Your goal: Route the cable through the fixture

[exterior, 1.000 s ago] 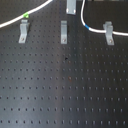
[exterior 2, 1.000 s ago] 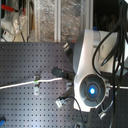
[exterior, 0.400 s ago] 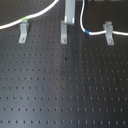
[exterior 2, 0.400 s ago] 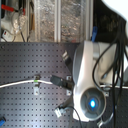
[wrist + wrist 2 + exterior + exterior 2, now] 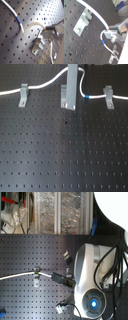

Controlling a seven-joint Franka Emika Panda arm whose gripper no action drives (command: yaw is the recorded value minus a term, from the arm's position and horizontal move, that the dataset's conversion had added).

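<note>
Clamped on the long white cable (image 5: 42, 85), which spans two outer grey metal clips (image 5: 22, 95), the claw (image 5: 109, 32) has dropped toward the black perforated surface (image 5: 60, 154), apparently bringing the loop to the middle grey bracket (image 5: 37, 46).

In the first exterior view, the black perforated desk (image 5: 60, 159) lay open across its whole near part. Along the far edge, three small grey metal fixtures (image 5: 23, 95) stood well apart, the thin white cable (image 5: 42, 85) strung between them, and the grey gripper (image 5: 69, 91) blocked the middle.
</note>
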